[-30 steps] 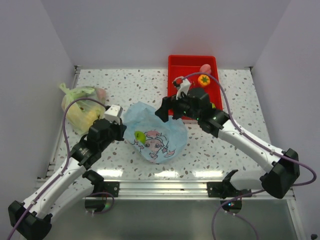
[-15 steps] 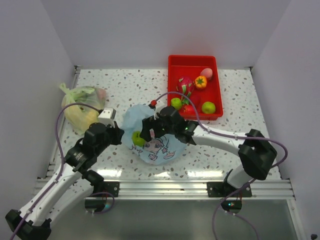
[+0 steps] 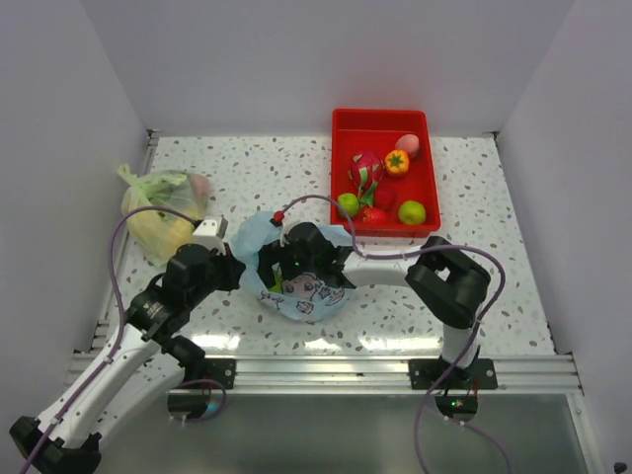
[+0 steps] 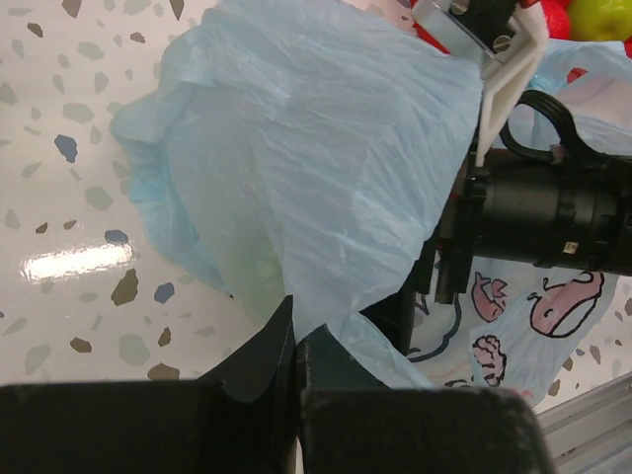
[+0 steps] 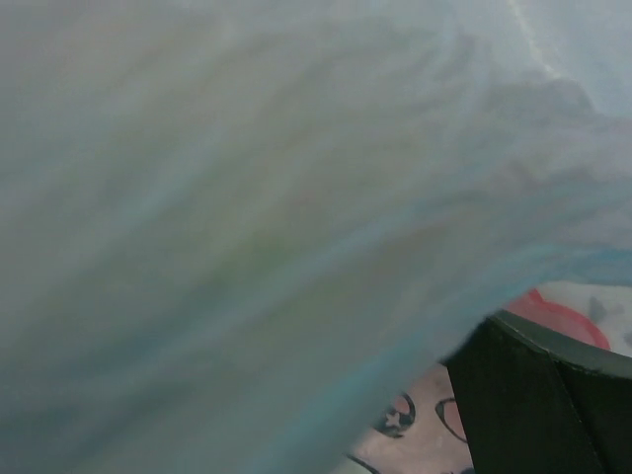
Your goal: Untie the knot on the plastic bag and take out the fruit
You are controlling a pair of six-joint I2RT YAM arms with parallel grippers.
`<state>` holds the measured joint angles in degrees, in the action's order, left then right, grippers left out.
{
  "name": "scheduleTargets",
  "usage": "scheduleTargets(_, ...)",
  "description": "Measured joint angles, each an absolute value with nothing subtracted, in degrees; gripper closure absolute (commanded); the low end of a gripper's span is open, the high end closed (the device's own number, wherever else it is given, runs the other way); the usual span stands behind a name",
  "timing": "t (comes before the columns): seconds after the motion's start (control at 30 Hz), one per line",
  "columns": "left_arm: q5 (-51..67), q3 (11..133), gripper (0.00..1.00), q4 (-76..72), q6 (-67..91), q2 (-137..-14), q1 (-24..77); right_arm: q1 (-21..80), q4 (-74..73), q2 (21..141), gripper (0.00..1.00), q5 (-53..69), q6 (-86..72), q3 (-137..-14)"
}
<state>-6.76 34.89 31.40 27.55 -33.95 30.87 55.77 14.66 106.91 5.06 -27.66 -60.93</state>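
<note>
Left end effector (image 4: 296, 334): jaws together, clamped on a fold of the plastic bag (image 3: 314, 288), holding the bag's left rim up off the worktop (image 3: 257, 168). The bag sits mid-worktop, closer to the near edge. Its cartoon print (image 4: 541, 308) shows in the left wrist view, beside the black body of the right arm (image 3: 395, 269).

The right arm doubles back from its base toward the left. Right end effector (image 3: 286, 265) is down in the bag's open mouth with film standing around it. The right wrist view is almost all blurred blue film against the lens. One dark finger (image 5: 545, 407) shows at lower right and the other is out of frame. Those jaws are wide apart; cannot tell if they have anything.

A faint greenish patch (image 4: 259, 276) shows through the film just above the left end effector; what it is can't be told.

Fruit visible is in the red tray (image 3: 367, 128) at the worktop's far edge, right of centre:
- dragon fruit (image 3: 365, 168) mid-tray, left side
- orange fruit (image 3: 397, 161) touching it on the right
- peach (image 3: 408, 145) just beyond the orange fruit
- green fruit (image 3: 348, 204) at the near-left, another at the near-right
- red fruit (image 3: 375, 212) between the two green ones

Yellow-green bag (image 3: 163, 209) lies at the worktop's left edge, tied at the top, well apart from the tray.
</note>
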Motion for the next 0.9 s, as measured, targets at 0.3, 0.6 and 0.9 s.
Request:
scheduleTargets(0.3, -6.2, 34.8, 1.00, 31.4, 27.6, -32.5, 30.9, 56.9, 19.6, 112.2, 0.12, 4.9, -28.1, -63.8)
scheduleTargets(0.6, -6.2, 34.1, 1.00, 31.2, 27.6, -31.4, 30.9, 56.9, 20.3, 111.3, 0.71, 5.2, -27.8, -62.1)
scheduleTargets(0.9, -6.2, 33.9, 1.00, 31.1, 27.9, -30.8, 30.9, 56.9, 15.2, 101.3, 0.92, 1.7, -24.9, -56.7)
